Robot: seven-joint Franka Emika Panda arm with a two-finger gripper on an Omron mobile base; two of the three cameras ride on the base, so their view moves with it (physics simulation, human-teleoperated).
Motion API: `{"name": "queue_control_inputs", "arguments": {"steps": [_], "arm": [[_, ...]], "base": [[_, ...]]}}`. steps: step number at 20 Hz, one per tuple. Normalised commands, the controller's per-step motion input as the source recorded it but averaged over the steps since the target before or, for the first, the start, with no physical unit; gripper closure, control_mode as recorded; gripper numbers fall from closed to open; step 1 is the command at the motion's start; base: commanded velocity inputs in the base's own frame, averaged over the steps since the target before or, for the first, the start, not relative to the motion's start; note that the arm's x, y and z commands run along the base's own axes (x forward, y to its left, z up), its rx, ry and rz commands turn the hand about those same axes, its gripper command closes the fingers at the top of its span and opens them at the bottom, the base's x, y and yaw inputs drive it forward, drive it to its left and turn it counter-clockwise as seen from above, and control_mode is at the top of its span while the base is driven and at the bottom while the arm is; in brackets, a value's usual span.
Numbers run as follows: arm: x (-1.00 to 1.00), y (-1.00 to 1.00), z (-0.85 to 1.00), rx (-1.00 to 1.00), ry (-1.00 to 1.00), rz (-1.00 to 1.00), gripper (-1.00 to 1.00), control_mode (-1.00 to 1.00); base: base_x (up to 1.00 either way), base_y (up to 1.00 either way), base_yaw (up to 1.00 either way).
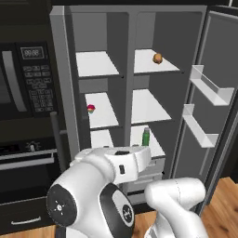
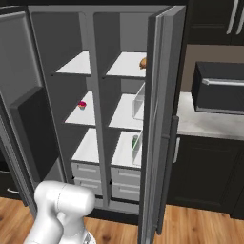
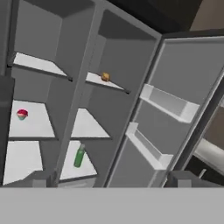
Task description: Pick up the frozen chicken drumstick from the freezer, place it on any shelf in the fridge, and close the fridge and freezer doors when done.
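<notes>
Already on the top shelf point(image 1: 155, 65) of the fridge point(image 1: 160, 28) lies the frozen chicken drumstick point(image 1: 157, 58), a small golden-brown lump towards the right of that white panel; we see it on the same shelf in the hand view point(image 3: 105, 77), and in the right base view it peeks out just beside the edge of the open fridge door point(image 2: 143, 63). It lies free, with nothing holding it.

Two shelves lower in the same compartment a green bottle point(image 1: 146, 137) stands upright on the lowest white shelf. Across the centre divider, in the narrower freezer point(image 1: 95, 42), a pink-red round item point(image 1: 91, 109) sits on the middle shelf near its left edge.

Both doors stand open. The fridge door point(image 1: 211, 88) swings out to the right and carries two white bins point(image 1: 211, 90) on its inner face, one above the other. The freezer door point(image 2: 24, 95) hangs open on the left in the right base view, its dark dispenser panel showing.

Our gripper point(image 3: 109, 180) looks into the unit from well back, apart from every shelf; its two dark finger tips point(image 3: 37, 180) sit far apart at the bottom of the hand view, spread wide with nothing between them.

To the left of the unit we see a black oven point(image 1: 21, 153) with a microwave point(image 1: 23, 79) above it, and to the right a grey counter point(image 2: 209, 121) over dark cabinets, above a wooden floor point(image 2: 200, 228).
</notes>
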Motion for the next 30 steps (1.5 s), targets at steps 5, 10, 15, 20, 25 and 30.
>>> {"name": "queue_control_inputs", "arguments": {"steps": [5, 10, 15, 20, 25, 30], "arm": [[0.24, 1.0, -0.32, 0.05, -0.28, -0.39, -1.0, -1.0], [0.53, 0.96, -0.06, 0.0, -0.18, -0.36, -1.0, -1.0], [0.69, 0.55, -0.11, 0.0, -0.06, -0.19, -1.0, -1.0], [0.62, 0.17, -0.28, 0.05, 0.0, 0.03, -1.0, -1.0], [0.72, 0.3, -0.21, 0.07, 0.0, 0.15, -1.0, -1.0], [0.75, 0.33, -0.15, 0.06, 0.0, 0.18, -1.0, -1.0]], "base": [[0.0, 0.0, 0.0], [0.0, 0.0, 0.0], [0.0, 0.0, 0.0], [0.0, 0.0, 0.0], [0.0, 0.0, 0.0], [0.0, 0.0, 0.0]]}}
